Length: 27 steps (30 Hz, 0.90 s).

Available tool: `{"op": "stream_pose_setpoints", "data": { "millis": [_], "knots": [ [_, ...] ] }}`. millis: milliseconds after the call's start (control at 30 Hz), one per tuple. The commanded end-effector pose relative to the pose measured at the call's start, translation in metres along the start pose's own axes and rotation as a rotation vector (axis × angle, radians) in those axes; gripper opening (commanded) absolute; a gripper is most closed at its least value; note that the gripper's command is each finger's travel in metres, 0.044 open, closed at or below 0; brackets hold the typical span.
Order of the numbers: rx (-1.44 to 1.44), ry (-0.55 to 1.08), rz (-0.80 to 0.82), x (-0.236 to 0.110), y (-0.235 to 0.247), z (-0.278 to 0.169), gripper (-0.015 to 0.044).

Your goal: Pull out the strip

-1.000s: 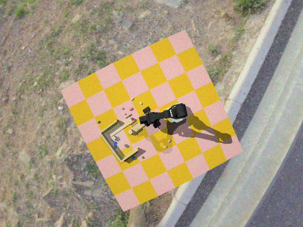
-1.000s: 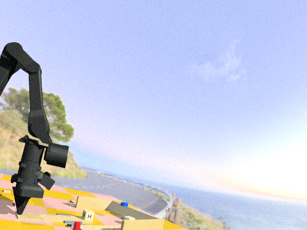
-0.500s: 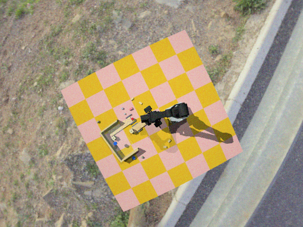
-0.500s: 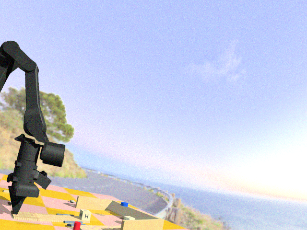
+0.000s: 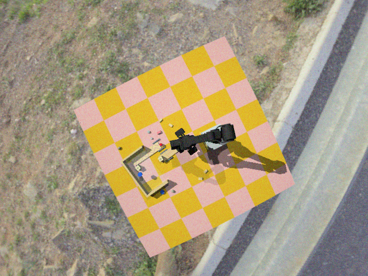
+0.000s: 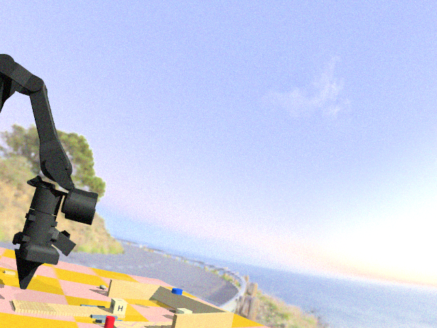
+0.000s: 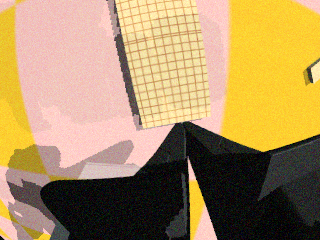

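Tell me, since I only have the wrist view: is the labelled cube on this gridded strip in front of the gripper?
Observer: Yes. In the exterior view the cube marked H sits on the far end of that strip.
Operator: Is the gripper touching the strip?
Observer: It seems not. The shut gripper hangs with its tips just above the near end.
Operator: Any other strip nearby?
Observer: Yes. The top view shows a second strip running into the wooden tray, with another cube at its end.
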<state>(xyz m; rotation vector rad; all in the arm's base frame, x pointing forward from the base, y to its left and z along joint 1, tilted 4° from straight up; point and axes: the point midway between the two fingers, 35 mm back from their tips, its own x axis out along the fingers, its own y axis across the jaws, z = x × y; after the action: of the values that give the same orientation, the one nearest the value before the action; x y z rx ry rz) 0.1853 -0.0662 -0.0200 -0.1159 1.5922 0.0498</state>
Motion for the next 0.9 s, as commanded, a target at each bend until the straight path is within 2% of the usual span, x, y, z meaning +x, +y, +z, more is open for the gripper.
{"op": "stream_pose_setpoints", "data": {
  "millis": [0, 167, 567, 867],
  "knots": [
    [0.004, 0.012, 0.0, -0.009, 0.0, 0.001, 0.0],
    [0.109, 0.01, 0.0, -0.007, 0.001, 0.025, 0.0131],
    [0.111, 0.007, 0.0, -0.011, 0.002, 0.066, 0.044],
    [0.111, 0.005, 0.001, -0.014, 0.002, 0.098, 0.044]
  ]
}}
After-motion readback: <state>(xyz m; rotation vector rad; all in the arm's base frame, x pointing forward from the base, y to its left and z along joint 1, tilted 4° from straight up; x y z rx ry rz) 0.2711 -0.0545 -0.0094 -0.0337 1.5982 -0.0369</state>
